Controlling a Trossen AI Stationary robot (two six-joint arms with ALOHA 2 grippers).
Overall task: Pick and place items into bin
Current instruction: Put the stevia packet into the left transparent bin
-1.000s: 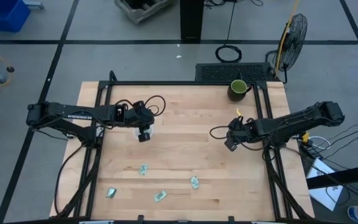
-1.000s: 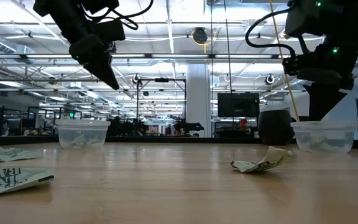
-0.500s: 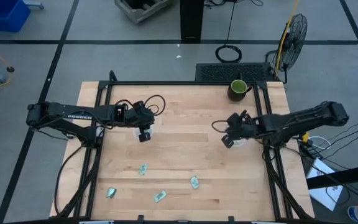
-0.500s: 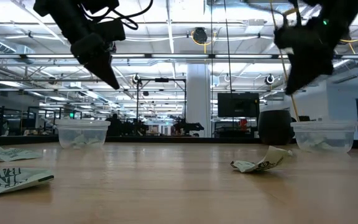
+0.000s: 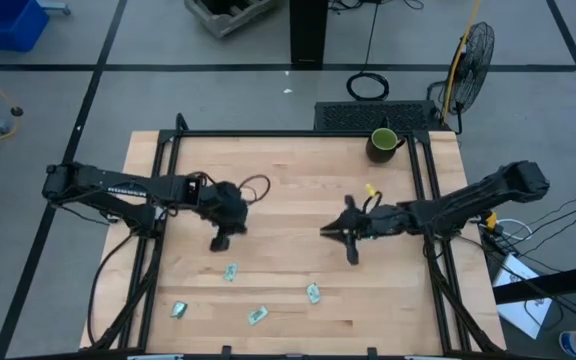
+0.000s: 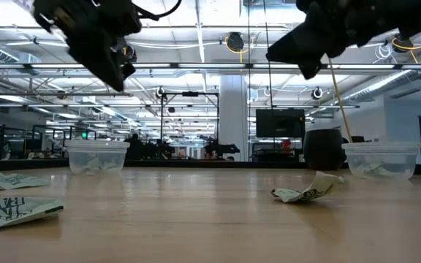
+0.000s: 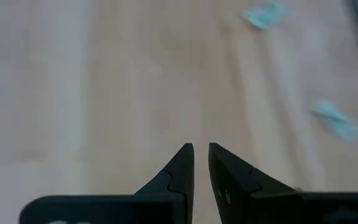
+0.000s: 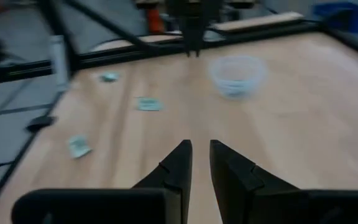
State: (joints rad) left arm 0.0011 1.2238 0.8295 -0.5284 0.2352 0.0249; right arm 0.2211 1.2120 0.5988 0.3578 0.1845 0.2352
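Four packets lie loose on the near part of the wood table (image 5: 298, 170), seen from above, L to R: packet one (image 5: 179, 310) nr the front-left corner, long axis slanted; packet two (image 5: 230, 272) further in, long axis roughly front-to-back; packet three (image 5: 258, 316) nr the front edge, long axis tilted diag; packet four (image 5: 313, 293) to the right, long axis roughly front-to-back. All flat, well apart from each other. Low view shows a crumpled one (image 6: 305, 190) w/ one end curled up, plus printed flat ones (image 6: 13, 208) at the left edge.

Two clear bins stand on the table in low view: left bin (image 6: 96, 156) and right bin (image 6: 381, 160), both w/ pale packets inside. Right wrist view shows one clear bin (image 8: 237, 75) on the wood, w/ three packets (image 8: 148, 104) scattered beside it.

Left gripper (image 5: 220, 240) hovers above the table left of centre, just behind packet two, touching nothing. Its fingers (image 7: 179, 168) are almost pressed together, only a thin slit betw them, nothing pinched.

Right gripper (image 5: 348, 240) hovers over mid-table, right of centre, behind packet four, apart from it. Fingers (image 8: 178, 163) nearly together too, narrow gap, holding nothing.

Dark green mug (image 5: 382, 143) sits at the far right of the table, well away from both grippers
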